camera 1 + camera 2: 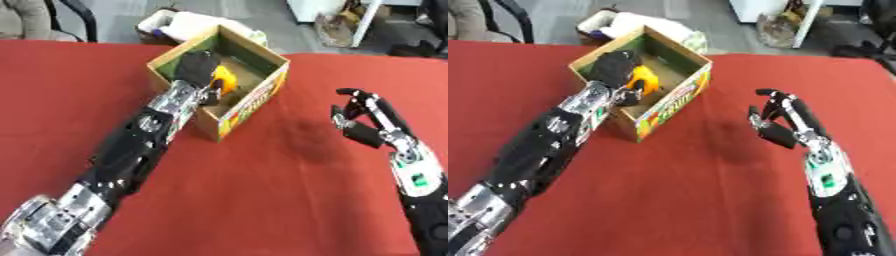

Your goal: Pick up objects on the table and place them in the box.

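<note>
Reaching in from the lower left across the red tablecloth, left arm stretched diagonally up to the cardboard box. Left hand down inside the open box, over its near left wall, back of the hand turned up. Fingers curled downward at a yellow object, which sits inside the box right beside and partly under the fingertips, toward the box's middle. Cannot tell whether those fingers actually grip the yellow object or only rest against it. Just beyond the fingertips, green lining on the far inner wall; brown floor of the box to the right of the yellow object. Printed green and yellow panel on the near outer face of the box, below and right of the hand.

Further right, well apart from the box, right hand held above the cloth, palm facing left, fingers slightly bent and spread, thumb apart, holding nothing. Bare cloth between its fingertips and the box.
</note>
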